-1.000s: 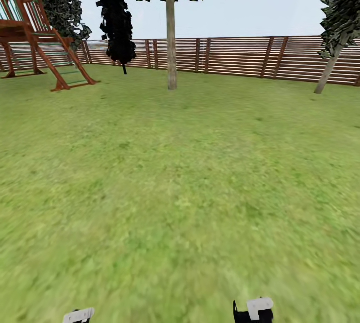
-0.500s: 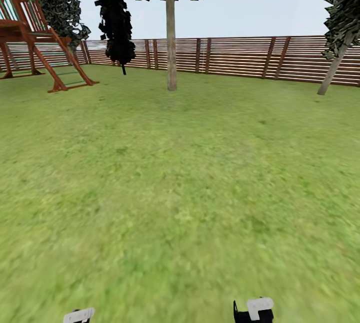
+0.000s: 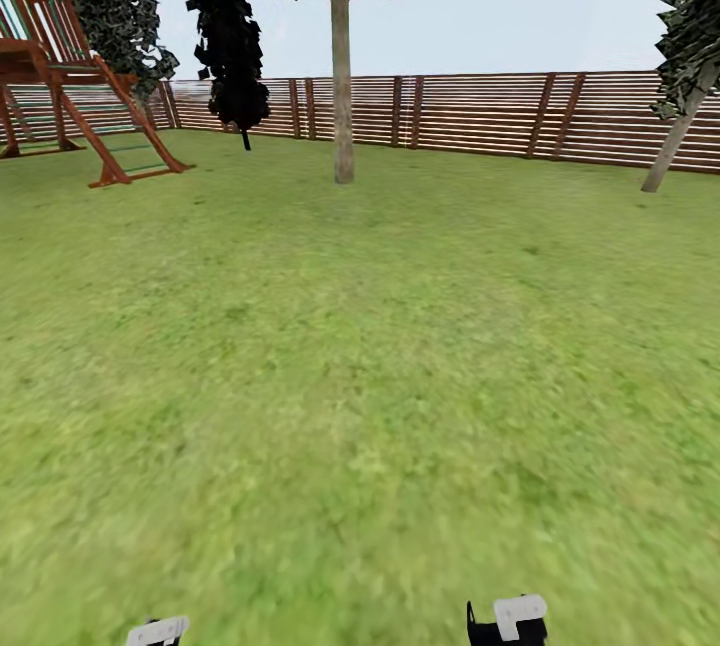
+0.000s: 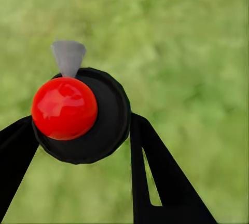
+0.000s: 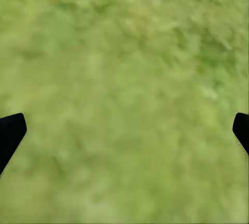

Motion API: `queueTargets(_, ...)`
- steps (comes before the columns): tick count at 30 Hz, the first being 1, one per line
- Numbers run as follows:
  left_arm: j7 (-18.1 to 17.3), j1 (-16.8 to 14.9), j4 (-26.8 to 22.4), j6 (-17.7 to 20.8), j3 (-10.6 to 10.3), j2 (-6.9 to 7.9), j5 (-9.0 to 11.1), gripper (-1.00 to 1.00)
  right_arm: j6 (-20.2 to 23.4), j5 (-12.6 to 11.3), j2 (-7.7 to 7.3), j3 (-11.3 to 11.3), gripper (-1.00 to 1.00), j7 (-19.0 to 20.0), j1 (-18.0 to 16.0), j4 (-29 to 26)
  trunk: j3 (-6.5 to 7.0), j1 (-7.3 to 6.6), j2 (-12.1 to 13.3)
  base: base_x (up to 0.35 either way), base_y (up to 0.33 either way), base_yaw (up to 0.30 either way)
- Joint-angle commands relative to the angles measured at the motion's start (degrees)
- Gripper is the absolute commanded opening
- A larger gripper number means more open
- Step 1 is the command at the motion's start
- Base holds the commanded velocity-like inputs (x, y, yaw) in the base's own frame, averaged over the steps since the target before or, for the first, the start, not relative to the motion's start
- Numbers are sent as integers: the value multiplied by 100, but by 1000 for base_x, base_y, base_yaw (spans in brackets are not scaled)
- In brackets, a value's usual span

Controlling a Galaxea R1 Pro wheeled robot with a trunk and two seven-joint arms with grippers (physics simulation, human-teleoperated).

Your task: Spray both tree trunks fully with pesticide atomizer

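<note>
My left gripper [image 4: 78, 146] is clamped on the small black pesticide atomizer with a red top and pale trigger [image 4: 78, 112], its black fingers [image 4: 150, 177] pressed against either side of the bottle above the green lawn [image 3: 360, 376]. My right gripper [image 5: 124, 130] is spread wide and holds nothing, with only grass between its tips. Since a second ago the pale-trunked tree [image 3: 343, 76] by the reddish-brown slatted wooden fence [image 3: 480, 116] has drawn slightly nearer, and the wooden play frame [image 3: 60, 76] has slid leftward.

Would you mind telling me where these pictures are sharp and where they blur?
Head view: the fence and tree trunk are crisp, the near lawn smeared. Left wrist view: the pesticide atomizer carries a soft highlight against blurred grass. Right wrist view: grass is soft throughout.
</note>
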Motion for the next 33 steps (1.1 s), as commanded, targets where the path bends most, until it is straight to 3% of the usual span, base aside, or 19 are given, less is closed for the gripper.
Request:
queueTargets(1, -20, -3, 4, -16, -40, 2, 61, -100, 4, 31, 1, 39, 100, -60, -4, 6, -5, 3, -2, 338, 0, 0)
queueTargets(33, -20, -2, 4, -15, -42, -1, 52, -100, 4, 31, 1, 39, 100, -60, -4, 6, -5, 3, -2, 338, 0, 0)
